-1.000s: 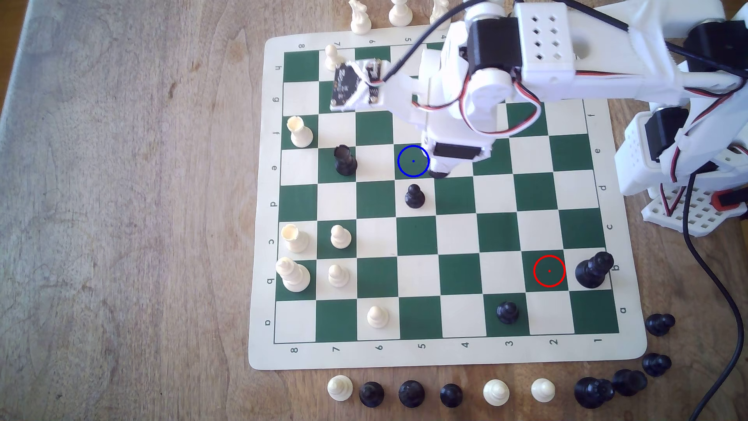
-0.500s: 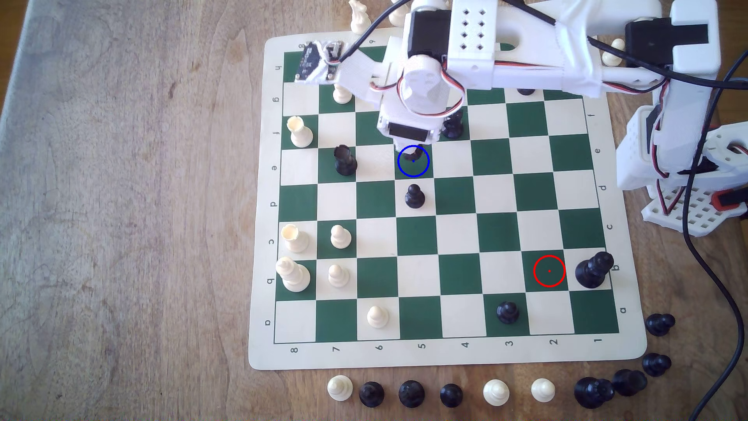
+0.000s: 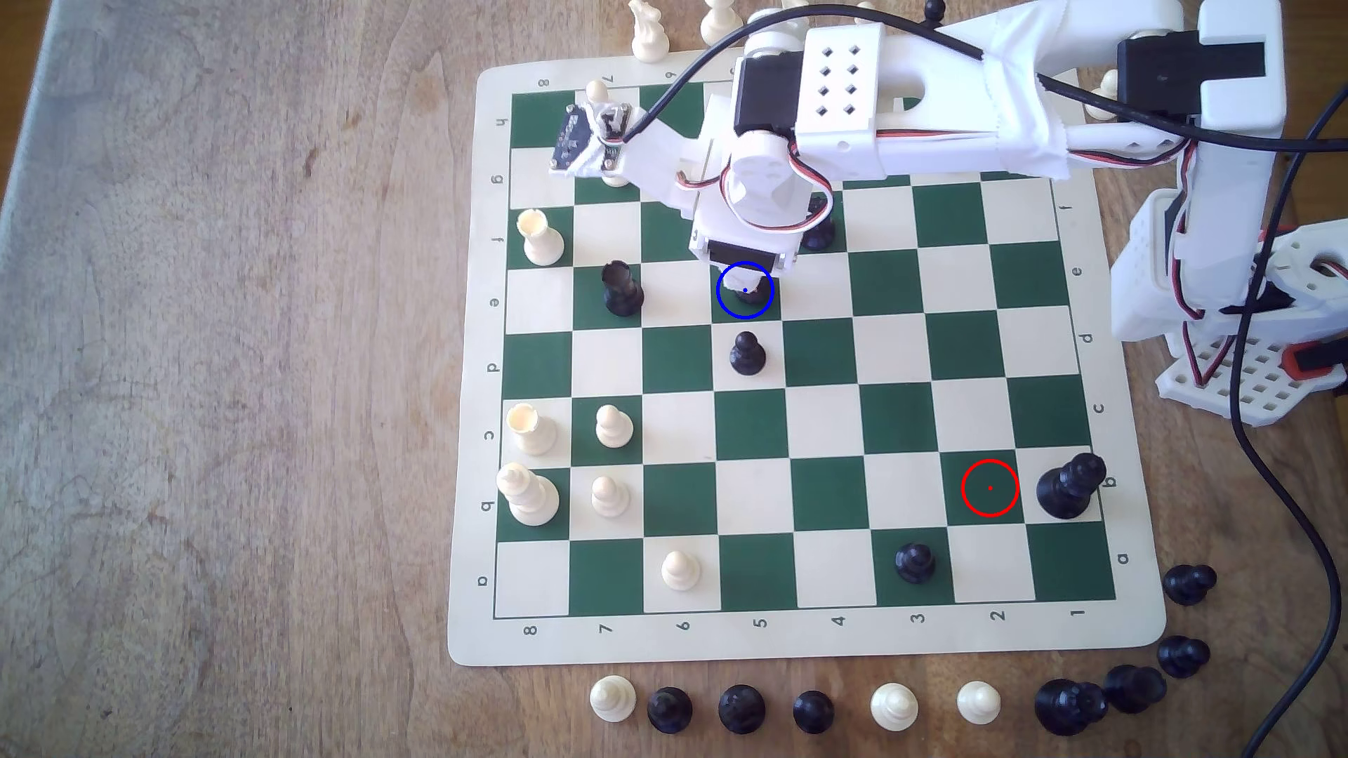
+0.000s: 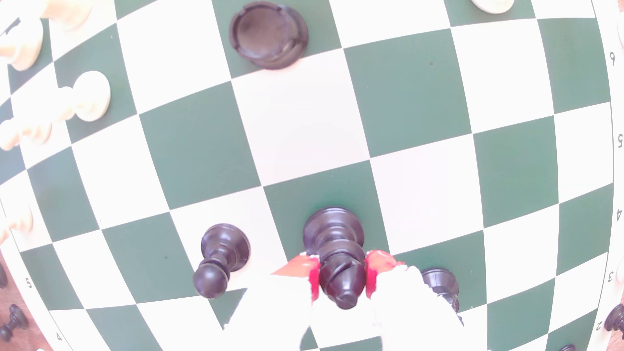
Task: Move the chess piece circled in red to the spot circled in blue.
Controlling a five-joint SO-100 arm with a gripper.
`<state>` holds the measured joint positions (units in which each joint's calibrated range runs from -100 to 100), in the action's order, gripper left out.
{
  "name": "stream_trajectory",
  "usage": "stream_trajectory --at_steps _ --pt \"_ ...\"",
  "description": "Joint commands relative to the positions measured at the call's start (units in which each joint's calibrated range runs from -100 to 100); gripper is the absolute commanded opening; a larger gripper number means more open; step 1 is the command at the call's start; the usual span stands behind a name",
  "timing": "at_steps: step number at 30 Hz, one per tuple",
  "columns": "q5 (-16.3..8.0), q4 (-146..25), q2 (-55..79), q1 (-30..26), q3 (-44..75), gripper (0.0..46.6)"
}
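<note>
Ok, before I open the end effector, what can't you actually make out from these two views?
- Exterior view: the chess piece on the spot is covered by the end effector and arm.
- Wrist view: whether its base touches the square or hovers; the angle doesn't tell.
- Wrist view: the black piece beside it is partly behind a finger.
- Exterior view: far-row squares are hidden by the arm.

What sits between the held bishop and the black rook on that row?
One bare cream square, seen in the exterior view, separates the bishop in the end effector from the black rook.
</note>
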<state>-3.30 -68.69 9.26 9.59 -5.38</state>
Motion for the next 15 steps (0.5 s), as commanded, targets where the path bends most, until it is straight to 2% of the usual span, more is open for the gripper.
stream_trajectory --at_steps 1,15 --pt "0.1 0.7 -2.6 -0.2 1.2 0.4" --pt "-0.1 2.3 -0.3 -1.6 0.7 0.4"
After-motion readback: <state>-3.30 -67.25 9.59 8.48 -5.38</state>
